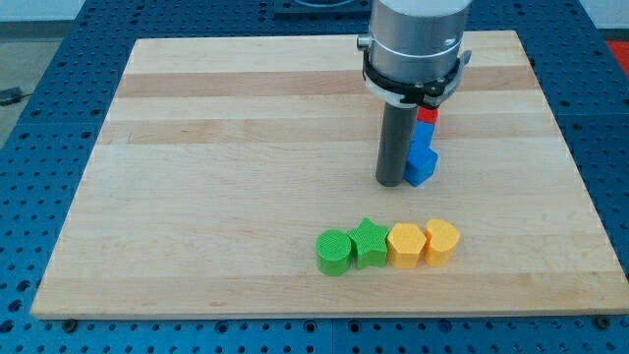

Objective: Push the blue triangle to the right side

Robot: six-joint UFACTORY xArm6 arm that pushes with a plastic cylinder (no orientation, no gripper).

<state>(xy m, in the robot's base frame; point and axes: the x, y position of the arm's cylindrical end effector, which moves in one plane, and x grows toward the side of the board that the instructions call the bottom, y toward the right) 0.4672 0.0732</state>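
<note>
My tip (390, 182) stands on the board just left of centre-right, touching or almost touching the left side of a blue block (423, 161) whose shape is partly hidden by the rod. A second blue block (427, 132) and a red block (427, 116) sit just behind it, toward the view's top, largely hidden by the arm. I cannot tell which blue block is the triangle.
A row of blocks lies near the board's bottom edge: green cylinder (333, 253), green star (369, 242), yellow hexagon (405, 245), yellow heart (441, 241). The wooden board (197, 147) rests on a blue perforated table.
</note>
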